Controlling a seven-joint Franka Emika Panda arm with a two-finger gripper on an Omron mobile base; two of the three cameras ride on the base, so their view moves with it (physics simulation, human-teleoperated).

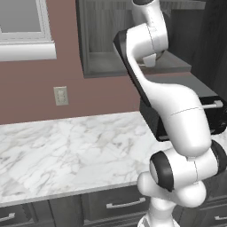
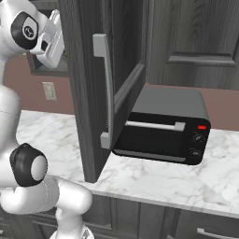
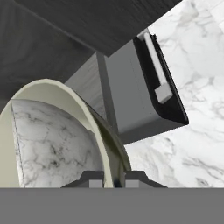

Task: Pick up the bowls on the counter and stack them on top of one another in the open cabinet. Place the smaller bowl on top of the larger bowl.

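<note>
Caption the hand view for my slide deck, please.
Gripper pinching the smaller bowl's rim, toaster oven and marble counter beyond.

Black toaster oven (image 2: 161,133) sits on the counter by the back wall, grey top, silver bar handle (image 2: 154,125) across its door, red light (image 2: 201,127) and two knobs (image 2: 199,138) on its right panel. Beige wall outlet (image 1: 60,95) on the reddish-brown wall (image 1: 40,88). White window frame (image 1: 26,42) at upper left. Dark drawers (image 1: 119,204) with silver handles (image 1: 126,204) below the counter. Open dark door (image 2: 100,79) with a long grey handle (image 2: 105,88) hangs beside the oven.
</note>
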